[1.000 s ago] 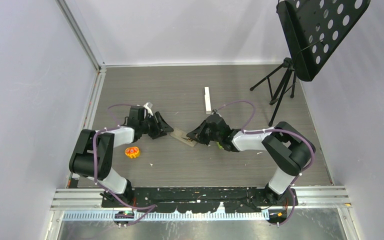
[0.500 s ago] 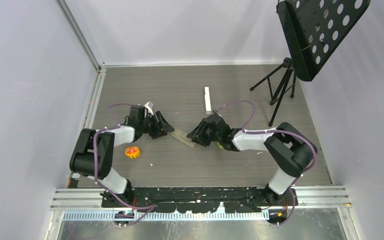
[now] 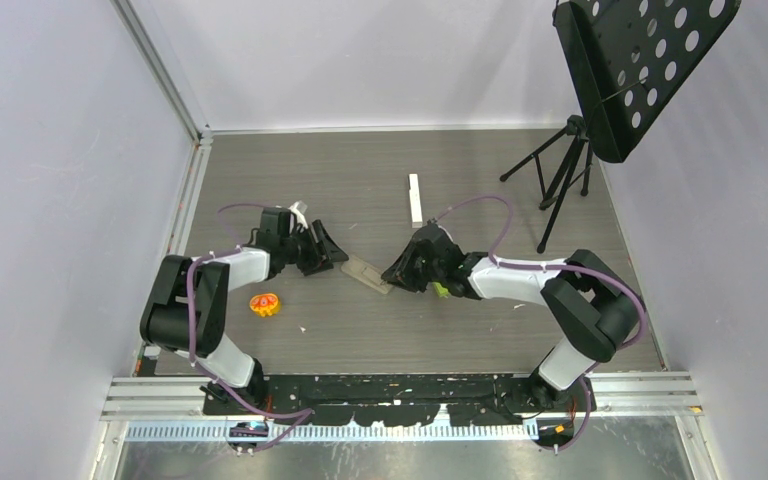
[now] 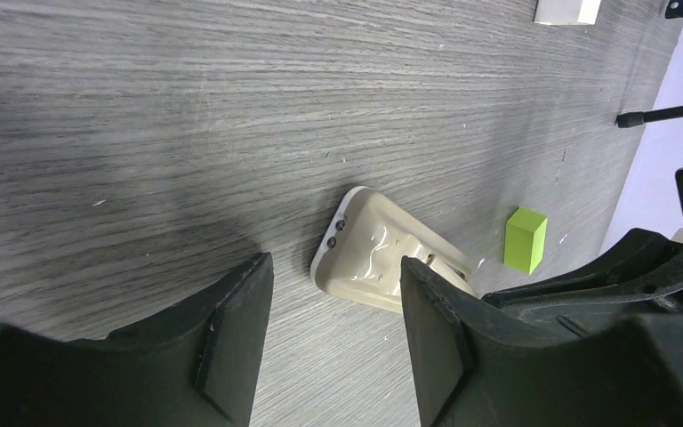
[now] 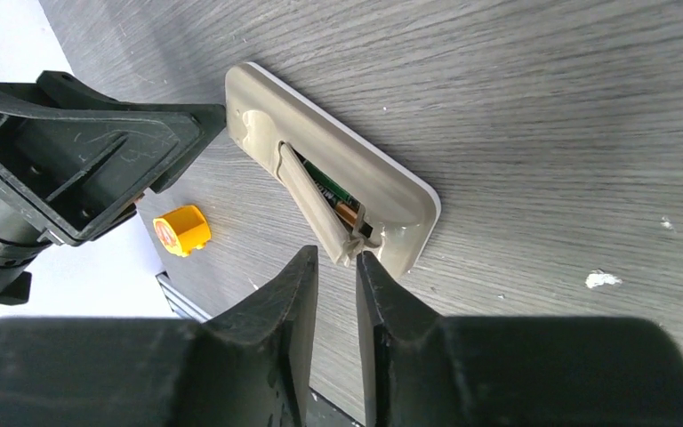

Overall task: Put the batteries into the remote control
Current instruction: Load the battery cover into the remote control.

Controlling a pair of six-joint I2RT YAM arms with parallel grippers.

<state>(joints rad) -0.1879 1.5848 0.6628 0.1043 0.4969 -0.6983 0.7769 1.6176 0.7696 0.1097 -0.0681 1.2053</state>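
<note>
The beige remote control (image 3: 367,272) lies face down between my two grippers. Its battery cover (image 5: 309,203) stands ajar, lifted at the near end. Something green and copper-coloured (image 5: 341,208) shows in the compartment; I cannot tell whether it is one of the batteries. No loose batteries are in view. My right gripper (image 5: 336,255) has its jaws a narrow gap apart, with the cover's end right at the fingertips. My left gripper (image 4: 336,269) is partly open at the remote's (image 4: 382,262) other end, touching nothing.
A bright green block (image 3: 441,291) lies beside the right gripper (image 3: 397,270). A yellow-orange toy (image 3: 264,304) sits near the left arm. A white strip (image 3: 415,199) lies further back, and a music stand's tripod (image 3: 558,175) stands at the back right.
The right arm has shifted a little to the right and to the front, its gripper still at the remote's end. The left arm has hardly moved.
</note>
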